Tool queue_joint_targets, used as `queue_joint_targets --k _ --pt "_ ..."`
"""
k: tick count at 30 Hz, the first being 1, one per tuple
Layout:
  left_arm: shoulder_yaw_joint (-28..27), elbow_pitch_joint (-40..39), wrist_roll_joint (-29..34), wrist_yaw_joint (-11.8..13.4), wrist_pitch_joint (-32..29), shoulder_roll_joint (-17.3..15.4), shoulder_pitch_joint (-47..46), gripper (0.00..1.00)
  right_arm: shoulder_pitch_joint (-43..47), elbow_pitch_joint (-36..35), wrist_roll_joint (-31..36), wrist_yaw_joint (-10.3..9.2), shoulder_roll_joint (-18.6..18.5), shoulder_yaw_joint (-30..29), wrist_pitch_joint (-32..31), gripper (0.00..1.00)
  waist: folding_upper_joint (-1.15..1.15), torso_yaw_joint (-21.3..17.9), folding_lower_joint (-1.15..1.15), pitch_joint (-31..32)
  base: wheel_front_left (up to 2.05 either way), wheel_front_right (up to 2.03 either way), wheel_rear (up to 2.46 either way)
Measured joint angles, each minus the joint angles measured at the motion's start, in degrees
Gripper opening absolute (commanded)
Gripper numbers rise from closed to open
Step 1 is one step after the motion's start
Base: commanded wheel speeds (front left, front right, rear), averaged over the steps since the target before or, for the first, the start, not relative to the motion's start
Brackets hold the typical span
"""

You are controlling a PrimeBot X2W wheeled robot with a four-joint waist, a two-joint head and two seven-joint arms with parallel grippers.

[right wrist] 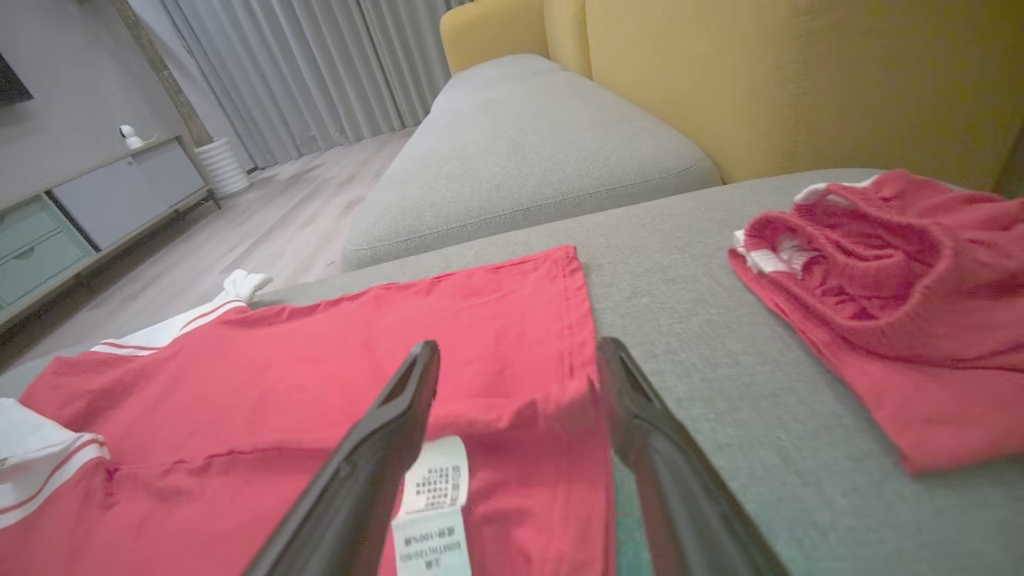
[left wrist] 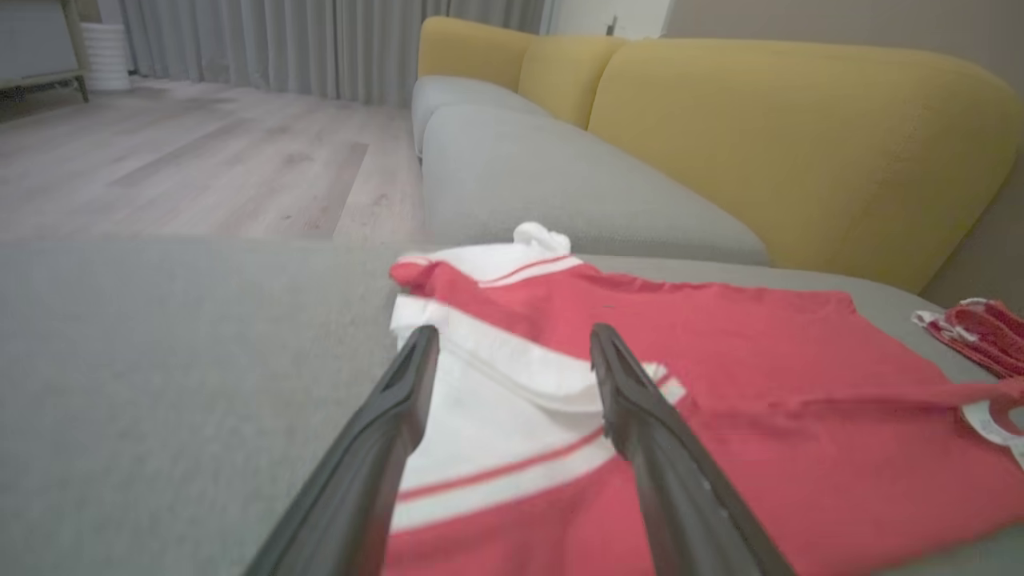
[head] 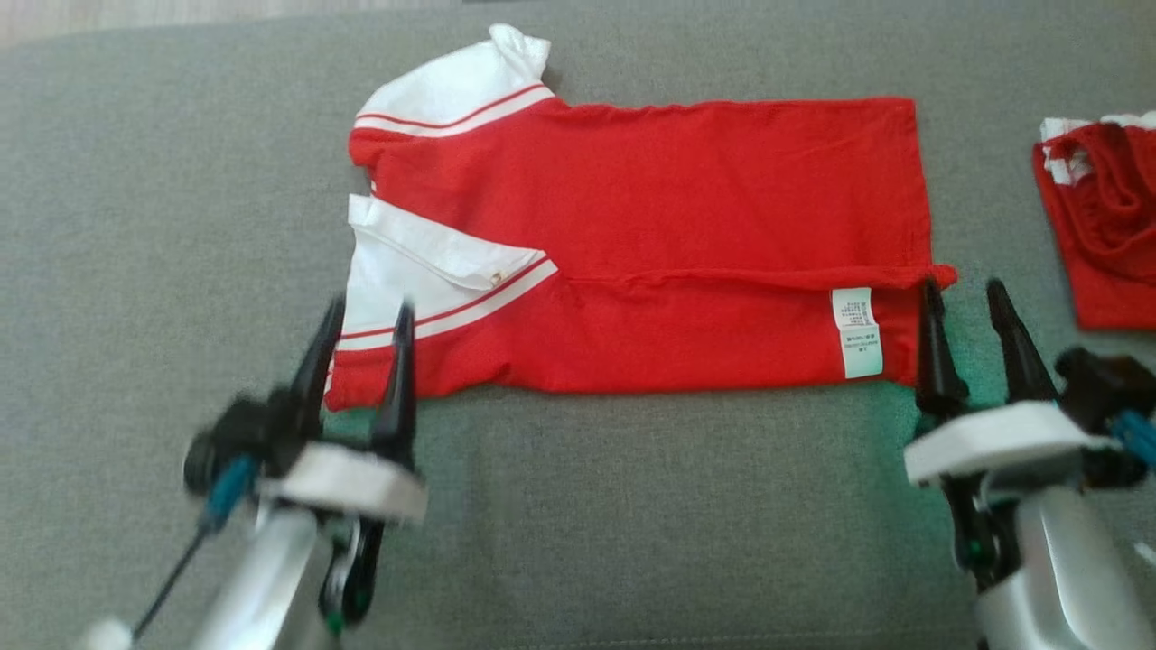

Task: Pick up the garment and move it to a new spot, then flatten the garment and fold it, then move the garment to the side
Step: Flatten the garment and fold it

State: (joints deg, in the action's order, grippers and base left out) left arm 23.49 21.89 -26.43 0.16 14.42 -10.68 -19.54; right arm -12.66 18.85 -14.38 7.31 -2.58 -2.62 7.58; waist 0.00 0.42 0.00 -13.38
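Observation:
The garment [head: 686,199] is a red shirt with white, red-striped sleeves, lying flat on the grey cushion [head: 632,506] with its near edge folded over the middle. A white care label [head: 858,332] shows at its right front corner. My left gripper [head: 370,309] stands open over the near white sleeve, fingers on either side of the sleeve [left wrist: 496,416] with nothing pinched. My right gripper [head: 962,289] is open at the hem corner. In the right wrist view my right gripper [right wrist: 520,348] has the label [right wrist: 432,496] and the red hem [right wrist: 360,344] between its fingers.
A second red garment [head: 1106,235] lies bunched at the right edge of the cushion, close to my right arm. A yellow sofa backrest [left wrist: 800,136] rises behind the seat. Wooden floor [left wrist: 200,160] lies beyond the cushion's left end.

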Motion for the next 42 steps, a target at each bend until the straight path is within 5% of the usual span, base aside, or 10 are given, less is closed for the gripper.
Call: queue_joint_targets --k 9,23,25,26,27,28,40,42 --pt "-2.66 -3.75 -6.22 1.93 -6.62 -2.46 11.93 1.00 7.62 -5.26 1.87 0.01 0.01 -2.65 -1.80 1.00 0.00 0.05 -0.01 2.33 0.00 0.00 0.00" --pt "-5.30 0.15 -11.47 2.25 -10.05 -2.34 9.71 1.00 7.74 -7.64 1.86 0.01 0.02 -0.89 -5.38 1.00 0.00 -2.83 0.00 0.72 0.00 0.00 0.00" --pt "-5.30 1.05 -11.48 2.01 -10.05 -2.23 8.84 0.47 7.70 -6.67 1.86 0.01 0.02 -0.89 -5.60 1.00 0.00 -3.04 0.00 0.36 0.00 0.00 0.00" --pt "-5.28 1.49 -11.51 1.80 -10.05 -2.10 8.53 0.37 7.65 -5.99 1.86 0.01 0.02 -0.88 -5.66 1.00 0.00 -3.10 0.00 0.20 0.00 0.00 0.00" --pt "-5.27 1.87 -11.60 1.79 -10.04 -1.93 8.20 0.13 7.54 -5.15 1.80 0.01 0.02 -0.88 -5.67 1.00 0.00 -3.13 0.00 0.07 0.00 0.00 0.00" --pt "-5.26 2.10 -11.69 1.78 -9.91 -1.77 7.99 0.00 7.40 -4.23 1.77 0.01 0.02 -0.83 -5.67 1.00 0.00 -3.13 0.00 -0.05 0.00 0.00 0.00" --pt "-4.64 4.00 -11.84 0.32 -7.23 -0.93 5.56 0.00 -1.03 9.18 1.32 0.00 0.00 1.94 -5.61 0.98 0.00 -1.41 0.00 -0.97 0.00 0.00 0.00" --pt "-4.56 3.91 -11.83 0.27 -6.86 -0.92 5.56 0.00 -1.76 11.29 1.35 0.00 0.00 2.13 -6.17 0.46 0.00 -0.97 0.01 -0.97 0.00 0.00 0.00"
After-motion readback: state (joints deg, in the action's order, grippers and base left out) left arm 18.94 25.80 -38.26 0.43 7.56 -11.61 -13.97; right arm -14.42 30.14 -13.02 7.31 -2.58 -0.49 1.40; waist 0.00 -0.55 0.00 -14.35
